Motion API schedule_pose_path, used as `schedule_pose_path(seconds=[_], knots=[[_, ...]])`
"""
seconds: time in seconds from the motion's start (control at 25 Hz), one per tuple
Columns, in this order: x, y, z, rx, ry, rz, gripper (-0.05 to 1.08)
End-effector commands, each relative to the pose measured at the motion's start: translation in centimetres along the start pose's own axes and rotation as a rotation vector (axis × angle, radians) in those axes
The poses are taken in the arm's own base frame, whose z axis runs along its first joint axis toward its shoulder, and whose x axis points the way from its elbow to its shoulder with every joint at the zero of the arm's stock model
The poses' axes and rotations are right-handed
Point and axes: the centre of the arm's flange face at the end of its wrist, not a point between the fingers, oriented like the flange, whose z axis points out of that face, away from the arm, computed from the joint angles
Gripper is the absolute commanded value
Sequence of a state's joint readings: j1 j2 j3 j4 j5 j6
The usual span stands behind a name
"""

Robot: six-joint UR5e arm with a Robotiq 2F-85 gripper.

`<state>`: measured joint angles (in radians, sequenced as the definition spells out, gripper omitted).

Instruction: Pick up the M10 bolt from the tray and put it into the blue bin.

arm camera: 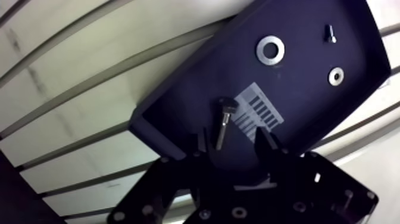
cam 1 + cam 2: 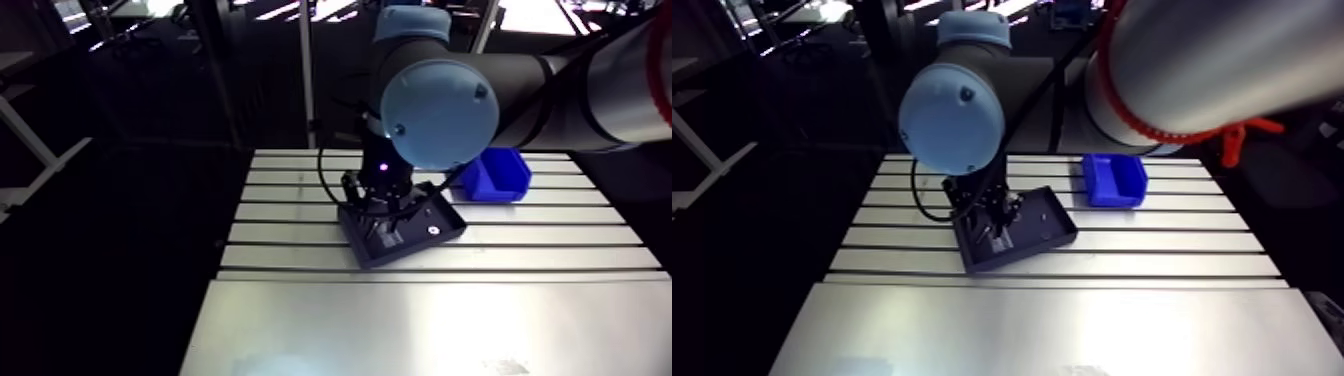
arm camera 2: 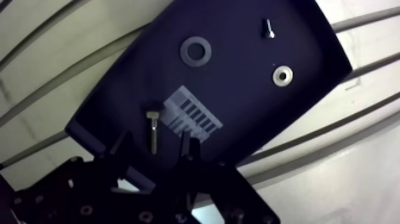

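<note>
Arm view, dark tray on slotted table, blue bin near

The tray looked like matt dark plastic, its label white paper, the bolt and large washer dull-shining bare metal, the table brushed aluminium, the bin smooth blue plastic.

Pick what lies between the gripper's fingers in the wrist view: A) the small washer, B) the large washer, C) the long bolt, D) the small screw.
C: the bolt lies in the tray between the fingers of the open gripper; the large washer, small washer and small screw sit farther ahead.
</note>
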<state>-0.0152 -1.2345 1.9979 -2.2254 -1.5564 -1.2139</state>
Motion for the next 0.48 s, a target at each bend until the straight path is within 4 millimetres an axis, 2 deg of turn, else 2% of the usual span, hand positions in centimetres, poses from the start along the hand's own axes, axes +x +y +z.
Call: schedule_pose_path(seconds=[0.04, 0.48], knots=[[0.09, -0.02, 0.32, 0.002, 0.005, 0.000, 0.49], [0.43, 0.01, 0.94, 0.005, 0.009, 0.003, 0.54]])
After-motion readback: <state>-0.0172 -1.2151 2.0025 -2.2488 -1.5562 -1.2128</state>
